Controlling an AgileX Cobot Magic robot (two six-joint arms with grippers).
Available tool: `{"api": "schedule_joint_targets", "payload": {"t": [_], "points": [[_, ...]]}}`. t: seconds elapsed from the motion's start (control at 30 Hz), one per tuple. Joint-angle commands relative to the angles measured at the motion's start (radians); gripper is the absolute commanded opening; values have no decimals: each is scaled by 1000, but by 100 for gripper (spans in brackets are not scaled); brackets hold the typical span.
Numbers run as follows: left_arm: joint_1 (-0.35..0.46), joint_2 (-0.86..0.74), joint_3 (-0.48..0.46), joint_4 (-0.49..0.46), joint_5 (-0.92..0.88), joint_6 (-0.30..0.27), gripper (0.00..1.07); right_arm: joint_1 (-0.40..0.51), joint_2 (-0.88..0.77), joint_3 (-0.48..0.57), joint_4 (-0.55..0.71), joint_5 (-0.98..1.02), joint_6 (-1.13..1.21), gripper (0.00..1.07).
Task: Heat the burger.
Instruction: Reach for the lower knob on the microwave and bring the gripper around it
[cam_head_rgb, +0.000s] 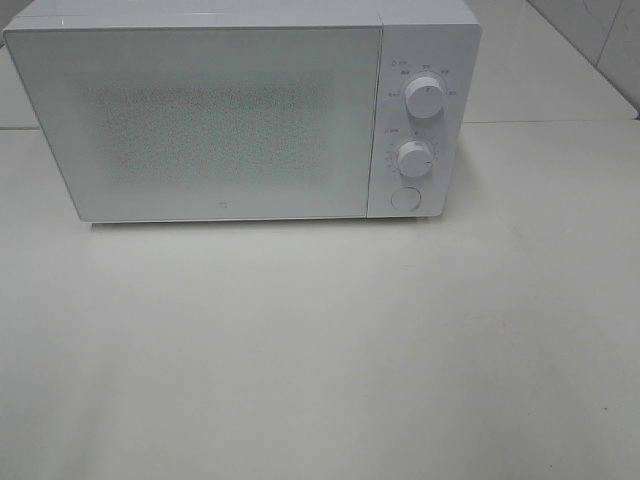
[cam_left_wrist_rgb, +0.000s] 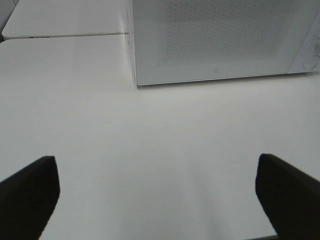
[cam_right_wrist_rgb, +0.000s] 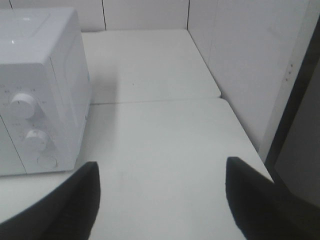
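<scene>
The right hand (cam_right_wrist_rgb: 162, 165) hangs above the white worktop (cam_right_wrist_rgb: 160, 125), its two dark fingers (cam_right_wrist_rgb: 65, 210) spread wide apart. Near it stands a white microwave (cam_right_wrist_rgb: 45, 60), showing two knobs (cam_right_wrist_rgb: 22, 105) and a round button (cam_right_wrist_rgb: 47, 161).

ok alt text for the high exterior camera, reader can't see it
A white microwave with its door shut stands at the back of a white tabletop, seen from above and in front. Its control panel on the right has an upper dial, a lower dial and a round button beneath them.
</scene>
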Motion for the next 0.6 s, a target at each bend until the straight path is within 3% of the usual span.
{"api": "schedule_joint_targets", "payload": {"t": [0.03,0.37,0.6], "points": [[3,-24,-1,-6,-11,-3,102,0,43,-1,-10,-134,7,69],[3,-24,-1,-6,-11,-3,102,0,158,13,-6,-233,8,69],[3,-24,-1,-6,-11,-3,100,0,238,129,1,-467,119,69]]}}
